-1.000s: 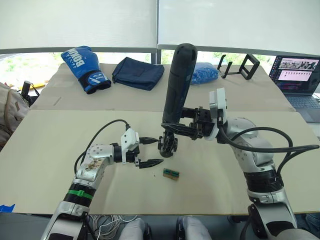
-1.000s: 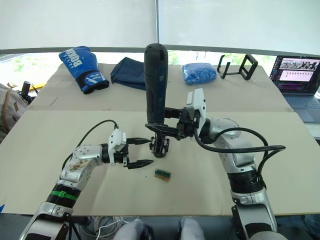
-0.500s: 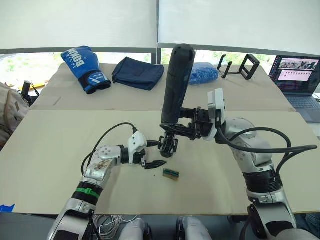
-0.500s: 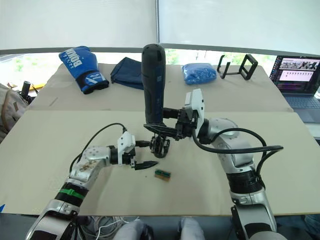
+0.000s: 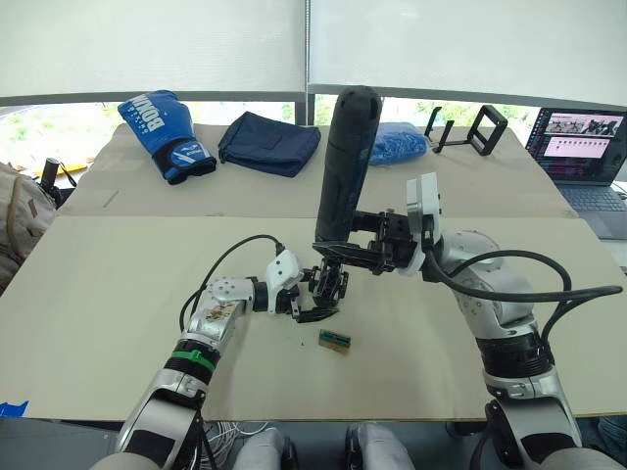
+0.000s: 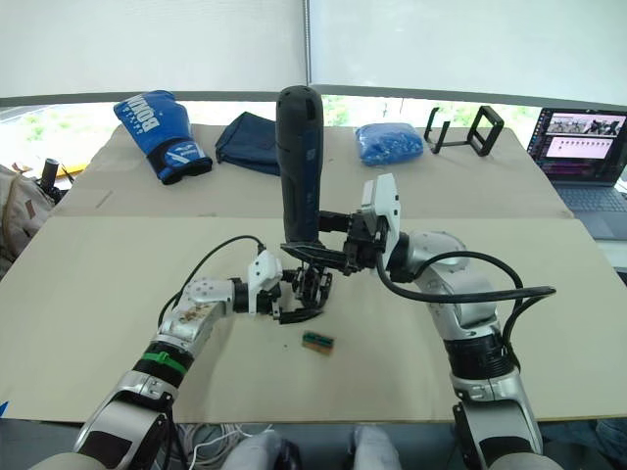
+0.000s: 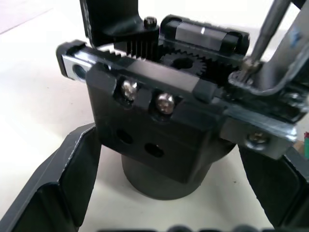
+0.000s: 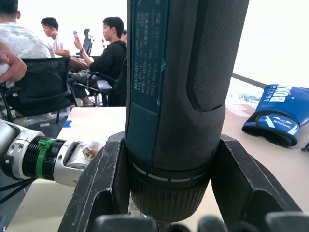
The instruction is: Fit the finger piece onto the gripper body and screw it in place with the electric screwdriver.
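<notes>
While my right gripper clamps the electric screwdriver upright over the gripper body, my left gripper stands wide around its base.

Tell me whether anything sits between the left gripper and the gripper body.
Nothing visible does. The left gripper is open, its fingers flanking the round base of the gripper body. The electric screwdriver comes in from above.
</notes>
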Robot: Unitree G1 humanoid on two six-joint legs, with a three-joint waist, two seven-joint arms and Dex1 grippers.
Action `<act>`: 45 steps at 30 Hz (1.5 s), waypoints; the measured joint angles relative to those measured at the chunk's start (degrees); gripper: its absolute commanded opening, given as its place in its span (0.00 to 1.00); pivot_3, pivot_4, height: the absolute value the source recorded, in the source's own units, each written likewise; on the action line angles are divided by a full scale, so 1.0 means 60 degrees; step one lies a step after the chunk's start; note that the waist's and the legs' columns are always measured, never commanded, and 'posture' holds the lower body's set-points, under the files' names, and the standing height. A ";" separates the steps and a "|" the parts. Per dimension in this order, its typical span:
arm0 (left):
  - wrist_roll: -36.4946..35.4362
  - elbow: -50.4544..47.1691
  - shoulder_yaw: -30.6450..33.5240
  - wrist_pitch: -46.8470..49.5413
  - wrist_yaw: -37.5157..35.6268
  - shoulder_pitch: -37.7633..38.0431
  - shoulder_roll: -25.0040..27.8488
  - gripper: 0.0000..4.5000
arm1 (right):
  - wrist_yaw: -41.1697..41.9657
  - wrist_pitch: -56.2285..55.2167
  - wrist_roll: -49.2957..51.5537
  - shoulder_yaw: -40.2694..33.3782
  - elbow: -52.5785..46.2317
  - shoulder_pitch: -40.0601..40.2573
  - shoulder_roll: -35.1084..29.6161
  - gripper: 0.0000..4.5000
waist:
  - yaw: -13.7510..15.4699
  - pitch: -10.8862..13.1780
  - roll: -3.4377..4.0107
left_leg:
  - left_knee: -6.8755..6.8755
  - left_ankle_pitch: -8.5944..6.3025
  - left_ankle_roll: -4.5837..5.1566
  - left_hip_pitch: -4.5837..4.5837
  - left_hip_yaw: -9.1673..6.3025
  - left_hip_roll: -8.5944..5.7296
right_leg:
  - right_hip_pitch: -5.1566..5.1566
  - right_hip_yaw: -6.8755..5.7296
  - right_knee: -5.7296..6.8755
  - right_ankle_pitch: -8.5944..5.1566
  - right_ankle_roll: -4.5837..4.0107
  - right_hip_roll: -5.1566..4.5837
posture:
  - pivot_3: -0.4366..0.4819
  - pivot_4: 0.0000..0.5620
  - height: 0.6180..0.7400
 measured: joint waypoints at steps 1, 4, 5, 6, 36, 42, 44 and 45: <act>0.0009 0.0130 -0.0004 -0.0057 -0.0026 -0.0025 -0.0043 1.00 | 0.0001 0.0000 0.0000 0.0000 -0.0001 0.0000 -0.0001 0.44 | 0.0000 0.0000 0.0000 | 0.0000 0.0000 0.0000 0.0000 0.0000 0.0000 | 0.0000 0.0000 0.0000 0.0000 0.0000 0.0000 | 0.48 0.27 1.00; 0.0051 0.0570 -0.0007 -0.0206 -0.0088 -0.0281 -0.0192 1.00 | -0.0012 0.0000 0.0000 0.0002 -0.0011 0.0000 -0.0005 0.44 | 0.0026 0.0001 -0.0001 | 0.0004 0.0000 0.0000 -0.0003 -0.0001 0.0000 | 0.0000 -0.0002 0.0000 0.0000 0.0000 -0.0002 | 0.48 0.27 1.00; 0.0093 0.0701 -0.0006 -0.0230 -0.0084 -0.0369 -0.0263 1.00 | -0.0017 0.0000 -0.0001 0.0005 -0.0027 0.0000 -0.0005 0.44 | 0.0029 0.0001 -0.0001 | 0.0004 0.0000 0.0001 -0.0003 -0.0002 -0.0001 | 0.0000 -0.0002 0.0000 0.0000 0.0000 -0.0002 | 0.48 0.27 1.00; 0.0122 0.0788 -0.0006 -0.0265 -0.0087 -0.0406 -0.0324 1.00 | -0.0018 0.0001 -0.0001 0.0009 -0.0050 0.0000 -0.0006 0.44 | 0.0021 0.0001 -0.0001 | 0.0003 -0.0001 0.0002 -0.0002 -0.0002 -0.0001 | 0.0001 -0.0001 -0.0001 0.0000 0.0000 -0.0002 | 0.48 0.27 1.00; 0.0349 0.0763 0.0028 -0.0614 0.0037 -0.0268 -0.0437 0.54 | -0.0381 0.0000 -0.0278 0.0194 -0.0130 -0.0046 -0.0075 0.44 | -0.0010 -0.0002 -0.0002 | 0.0000 -0.0001 0.0002 0.0015 -0.0005 0.0000 | 0.0011 0.0001 0.0003 0.0000 0.0000 -0.0005 | 0.48 0.27 1.00; 0.0358 0.0625 0.0046 -0.0582 0.0105 -0.0163 -0.0420 0.54 | -0.0566 0.0049 -0.0378 0.0411 -0.0051 -0.0204 -0.0075 0.44 | -0.0013 -0.0003 -0.0002 | -0.0003 -0.0001 0.0002 0.0025 -0.0004 0.0001 | 0.0018 0.0003 0.0006 0.0000 0.0000 -0.0005 | 0.48 0.27 1.00; 0.0358 0.0607 0.0046 -0.0575 0.0112 -0.0150 -0.0419 0.54 | -0.0595 0.0081 -0.0377 0.0422 -0.0052 -0.0217 -0.0075 0.44 | -0.0013 -0.0004 -0.0002 | -0.0004 -0.0001 0.0002 0.0026 -0.0005 0.0001 | 0.0018 0.0003 0.0006 0.0000 0.0000 -0.0005 | 0.48 0.27 1.00; 0.0358 0.0602 0.0048 -0.0571 0.0114 -0.0146 -0.0413 0.54 | -0.0607 0.0096 -0.0376 0.0443 -0.0058 -0.0216 -0.0075 0.44 | -0.0013 -0.0004 -0.0002 | -0.0003 -0.0001 0.0002 0.0027 -0.0005 0.0001 | 0.0019 0.0003 0.0006 0.0000 0.0000 -0.0006 | 0.48 0.27 1.00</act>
